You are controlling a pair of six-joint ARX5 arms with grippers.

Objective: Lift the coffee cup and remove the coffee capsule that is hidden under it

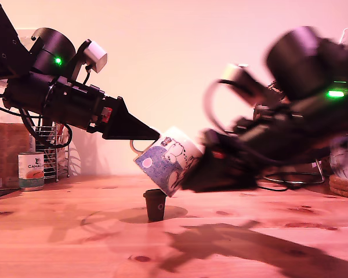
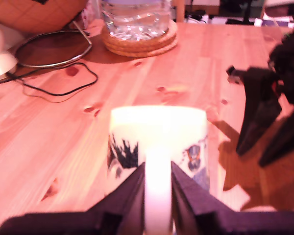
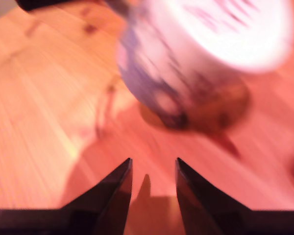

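My first gripper (image 2: 158, 196) clamped on coffee cup (image 1: 167, 159) handle, cup tilted above coffee capsule (image 1: 155, 204); my second gripper (image 3: 153, 169) jaws apart, empty.

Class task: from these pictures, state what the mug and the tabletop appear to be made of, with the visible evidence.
Coffee cup: probably glazed ceramic, a smooth white body with printed cartoon drawings. Table: wood, seemingly sealed, showing grain lines, plank seams and dark knots.

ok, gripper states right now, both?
My first gripper: shut on the handle of the white ceramic cartoon-printed mug, lifted.
My second gripper: open, holding nothing.
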